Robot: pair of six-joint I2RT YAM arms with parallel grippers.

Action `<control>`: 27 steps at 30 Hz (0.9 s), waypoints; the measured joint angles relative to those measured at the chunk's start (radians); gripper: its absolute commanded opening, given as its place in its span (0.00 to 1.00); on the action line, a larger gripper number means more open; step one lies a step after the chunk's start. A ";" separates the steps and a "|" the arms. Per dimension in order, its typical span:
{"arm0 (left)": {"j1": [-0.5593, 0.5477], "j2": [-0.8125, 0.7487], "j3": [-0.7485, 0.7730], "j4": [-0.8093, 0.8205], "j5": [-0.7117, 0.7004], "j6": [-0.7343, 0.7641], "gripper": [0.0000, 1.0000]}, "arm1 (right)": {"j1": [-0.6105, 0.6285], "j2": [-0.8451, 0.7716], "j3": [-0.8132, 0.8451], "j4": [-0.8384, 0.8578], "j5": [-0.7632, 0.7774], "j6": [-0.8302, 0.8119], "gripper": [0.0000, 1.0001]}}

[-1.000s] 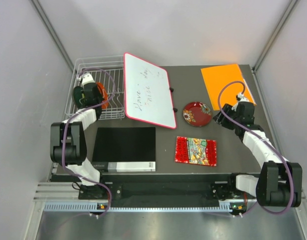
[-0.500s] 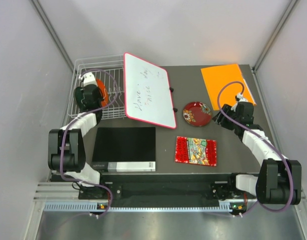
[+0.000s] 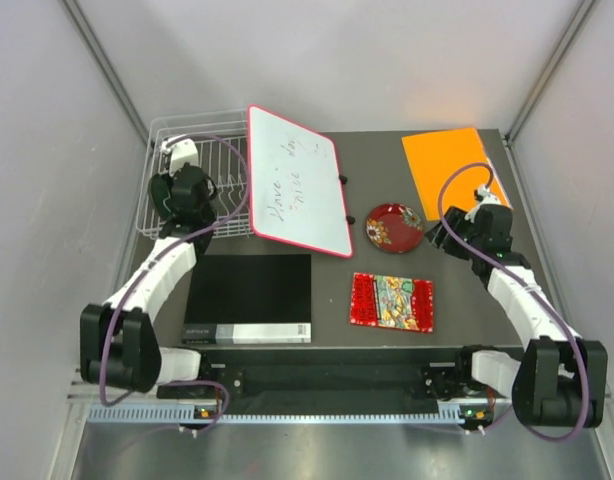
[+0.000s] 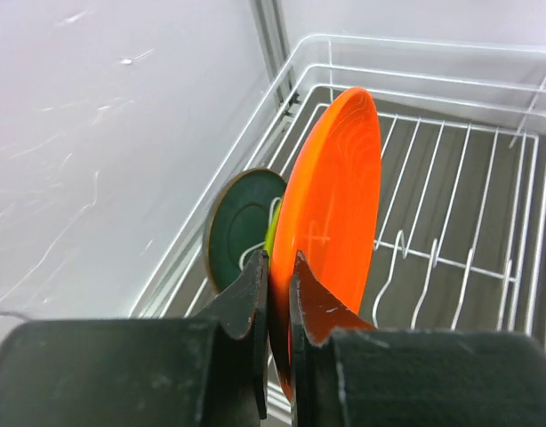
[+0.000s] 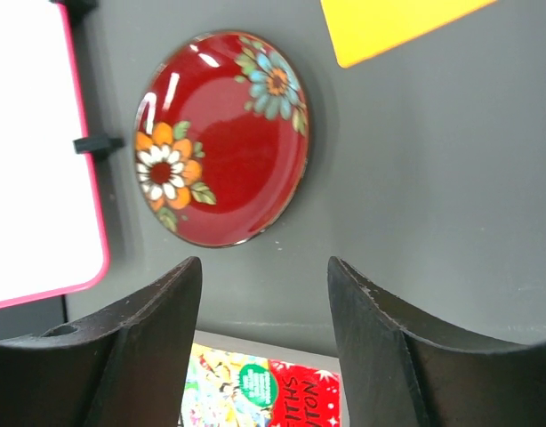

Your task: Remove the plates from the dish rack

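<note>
Pinching the near rim of the plain orange plate (image 4: pixel 335 205), the left jaws are closed narrow on it; that plate is held up on edge above the white wire dish rack (image 4: pixel 451 205) at the counter's (image 3: pixel 332 290) far left corner, edge-on to the jaws and running straight away from them; the lift, I judge, has already brought it clear of the prongs; a lime green plate (image 4: pixel 271 233) and a dark teal plate (image 4: pixel 237 227) stand below it, toward the rack's wall; the right jaws gape wide and empty, the red flowered plate (image 5: pixel 221 138) lying flat on the counter just ahead of them.
</note>
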 measured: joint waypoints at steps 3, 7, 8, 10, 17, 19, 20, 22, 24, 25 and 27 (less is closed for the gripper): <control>0.000 -0.087 0.029 -0.092 0.006 -0.055 0.00 | 0.000 -0.042 0.000 -0.009 -0.007 0.001 0.62; 0.000 -0.199 0.089 -0.200 0.118 -0.163 0.00 | 0.000 -0.088 0.000 -0.016 -0.026 0.009 0.67; 0.000 -0.225 0.107 -0.230 0.171 -0.197 0.00 | 0.001 -0.098 0.000 -0.016 -0.039 0.011 0.67; 0.001 -0.263 0.140 -0.266 0.288 -0.278 0.00 | 0.003 -0.116 0.000 -0.016 -0.060 0.018 0.70; -0.092 -0.287 0.154 -0.266 0.678 -0.551 0.00 | 0.082 -0.191 0.000 -0.004 -0.126 0.037 0.73; -0.170 -0.267 0.141 -0.265 0.728 -0.591 0.00 | 0.107 -0.209 -0.001 0.013 -0.144 0.052 0.74; -0.204 -0.253 0.135 -0.262 0.748 -0.606 0.00 | 0.117 -0.218 -0.003 0.029 -0.154 0.063 0.75; -0.270 -0.219 0.111 -0.243 0.774 -0.633 0.00 | 0.133 -0.233 -0.014 0.071 -0.174 0.087 0.76; -0.316 -0.193 0.076 -0.223 0.792 -0.657 0.00 | 0.146 -0.237 -0.024 0.116 -0.191 0.110 0.76; -0.343 -0.176 0.054 -0.207 0.794 -0.669 0.00 | 0.152 -0.237 -0.028 0.137 -0.199 0.124 0.76; -0.380 -0.144 0.025 -0.195 0.797 -0.687 0.00 | 0.159 -0.230 -0.040 0.192 -0.220 0.151 0.76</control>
